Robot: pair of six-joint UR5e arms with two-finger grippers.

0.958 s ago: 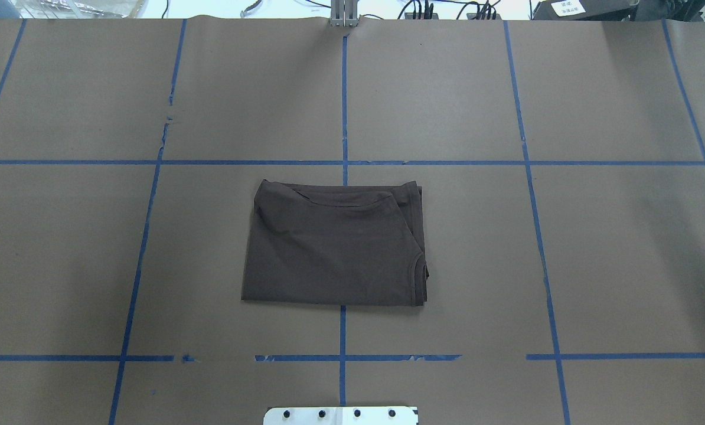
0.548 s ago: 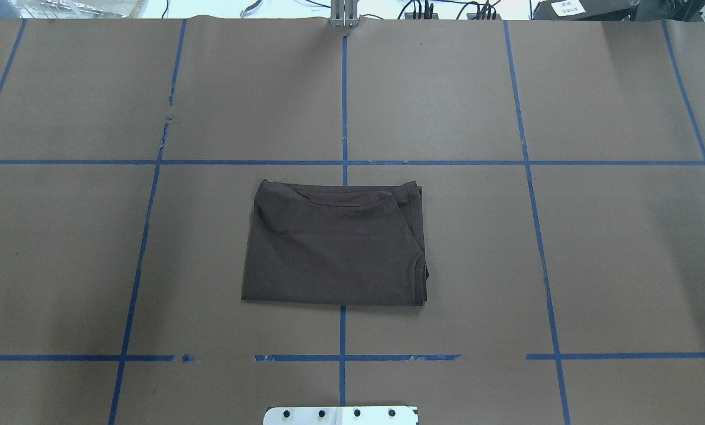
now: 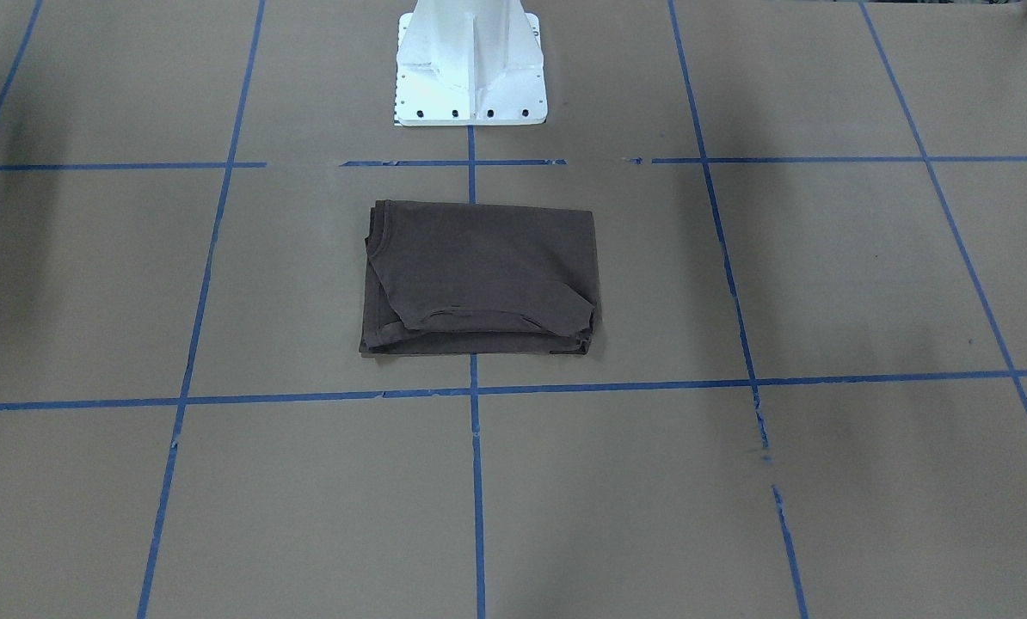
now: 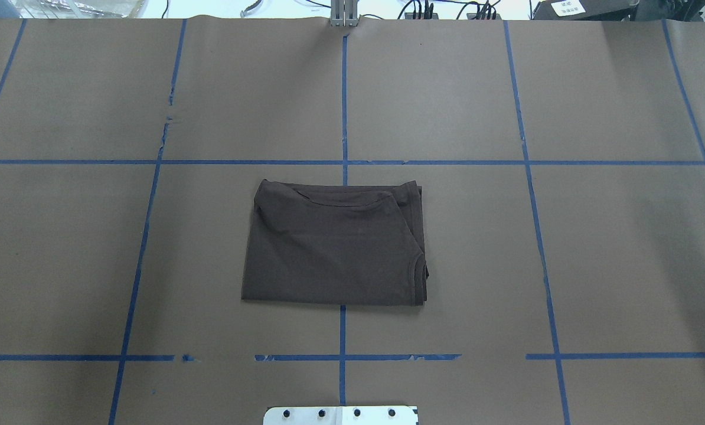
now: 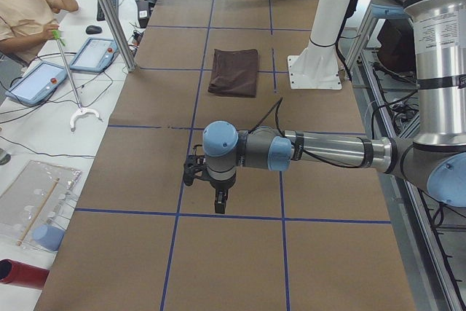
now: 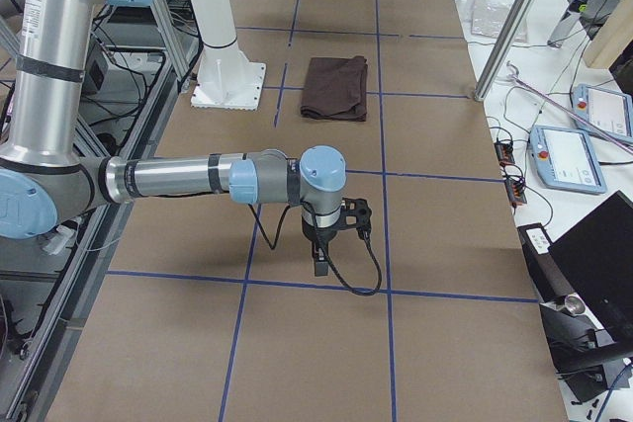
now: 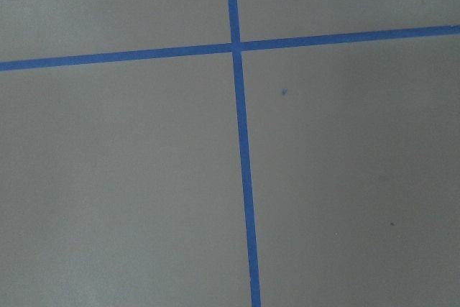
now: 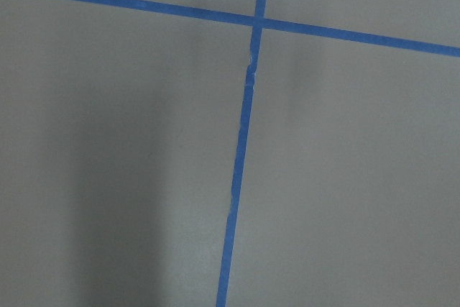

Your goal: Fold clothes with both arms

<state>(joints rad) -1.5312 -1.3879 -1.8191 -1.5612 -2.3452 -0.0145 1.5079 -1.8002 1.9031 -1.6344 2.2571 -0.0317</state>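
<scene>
The dark brown T-shirt (image 4: 335, 245) lies folded into a compact rectangle in the middle of the table (image 4: 594, 265). It is flat, its edges are fairly square, and one curved hem shows along its far side in the overhead view. By my reading the folding is as good as done.

The shirt is well apart from both sets of jaws and sits between them. The left arm (image 5: 328, 151) reaches toward its own end of the table and the right arm (image 6: 168, 180) toward the other, each wrist turned down so the jaws point at bare paper. Neither touches cloth, and nothing hangs from either.

How wide do the left jaws or the right jaws stand? I can't tell — they show only small in the side views. Each wrist camera gives just brown paper and a crossing of blue tape lines (image 7: 241, 141).

Why are the arms held so far out? My guess is that it gives the fixed cameras a clear look at the shirt and keeps anything from snagging the fold.

From either jaws, the shirt lies back toward the white pedestal base (image 3: 470, 69), just in front of it. An operator (image 5: 25, 5) sits off the table at the right arm's end.

Another fold would mean a long reach inward for both arms — finished looks the likelier call.
</scene>
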